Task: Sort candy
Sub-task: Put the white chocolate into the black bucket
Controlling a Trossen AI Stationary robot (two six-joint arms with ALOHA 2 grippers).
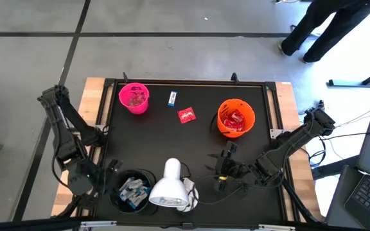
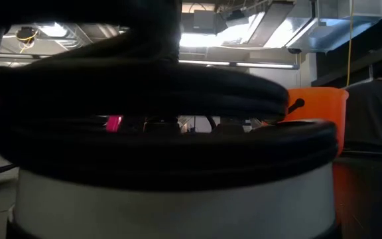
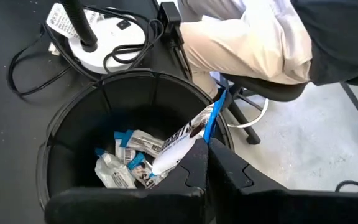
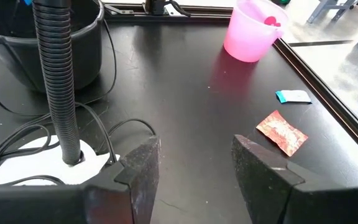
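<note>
Most of the sorting looks done from where I stand. Black cup (image 1: pixel 132 190) at the near-left corner holds a heap of white-and-blue bars (image 3: pixel 132 163); orange cup (image 1: pixel 236 118) on the far-right side has red packets (image 1: pixel 235 119) in it; pink cup (image 1: pixel 134 97) at the far-left has small pinkish pieces inside, can't count them.

Left on the black mat (image 1: pixel 153 141): two loose sweets btwn the pink and orange cups, one slim white-and-blue bar (image 1: pixel 172 98) and, just beside it, one red crinkly packet (image 1: pixel 186 115). Both lie flat, apart from each other, clear of either cup. So I'd judge two picks remain, bar to the black cup, packet to the orange.

Left gripper (image 3: pixel 205 167) sits over the black cup's rim, fingers clenched on a long white-and-blue wrapped bar (image 3: pixel 185 140) w/ a blue strip along it; bar tilts down into the cup, not let go yet. That drop looks like the step in hand.

Right gripper (image 4: pixel 194 163) hangs low over the mat near the lamp's white base (image 4: pixel 23 163), jaws spread wide, nothing btwn them. It points toward the table's left side, with the two loose sweets off to its right. Lamp gooseneck (image 4: pixel 56 74) and cables (image 4: pixel 114 140) lie close by its left finger, prob. worth minding.

A person sits just off the table's near-left corner, by the black cup.
</note>
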